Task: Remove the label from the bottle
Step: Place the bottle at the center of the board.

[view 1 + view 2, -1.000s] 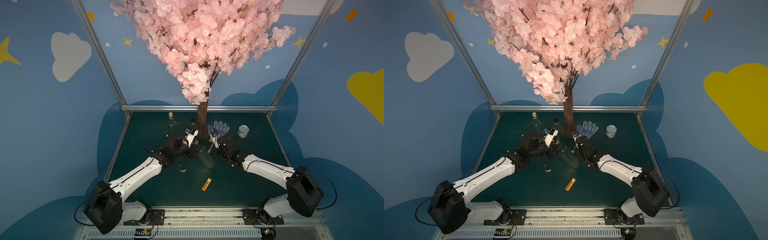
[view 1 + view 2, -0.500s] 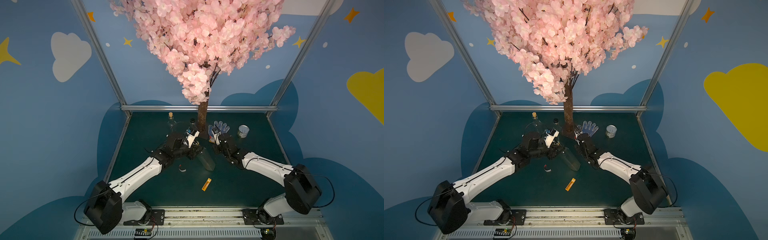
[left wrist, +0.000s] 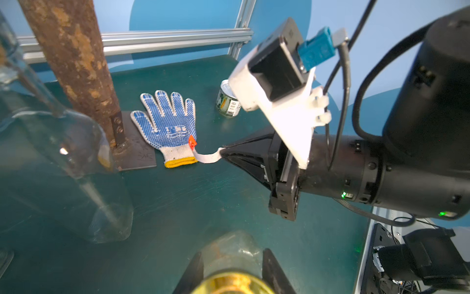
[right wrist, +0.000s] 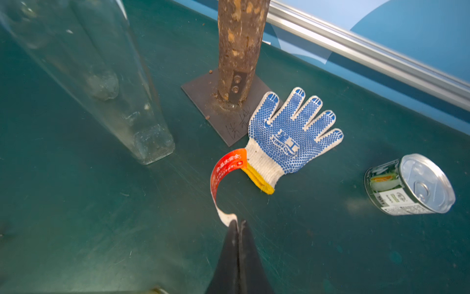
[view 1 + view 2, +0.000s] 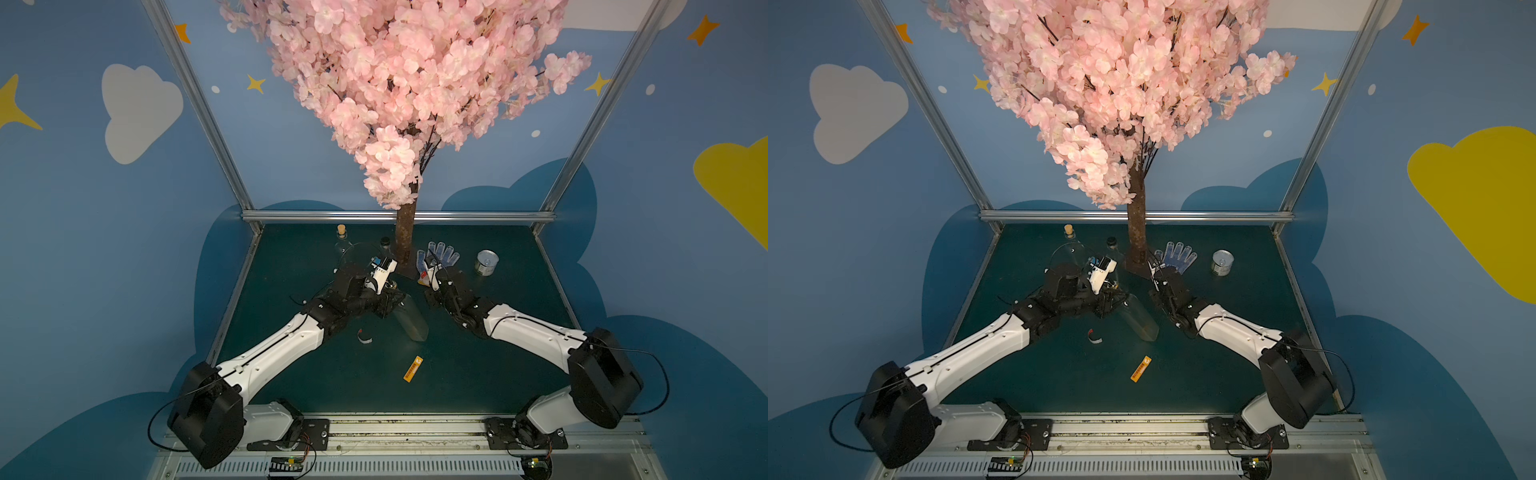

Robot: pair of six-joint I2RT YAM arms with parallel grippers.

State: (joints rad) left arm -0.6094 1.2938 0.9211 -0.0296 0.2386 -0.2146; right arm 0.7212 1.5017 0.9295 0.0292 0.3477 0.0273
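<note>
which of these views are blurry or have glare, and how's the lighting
Both top views are dim, the tabletop dark. Left wrist view: the bottle at the lens is out of focus, a small glare spot sits on the glass flask, the glove is sharp. Right wrist view: glove and label sharp, the can slightly soft.

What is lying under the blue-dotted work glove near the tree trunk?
The work glove overlaps, on its side nearest the trunk, a corner of the dark base plate; the rest lies on the green table. Anything beneath the palm is covered.
</note>
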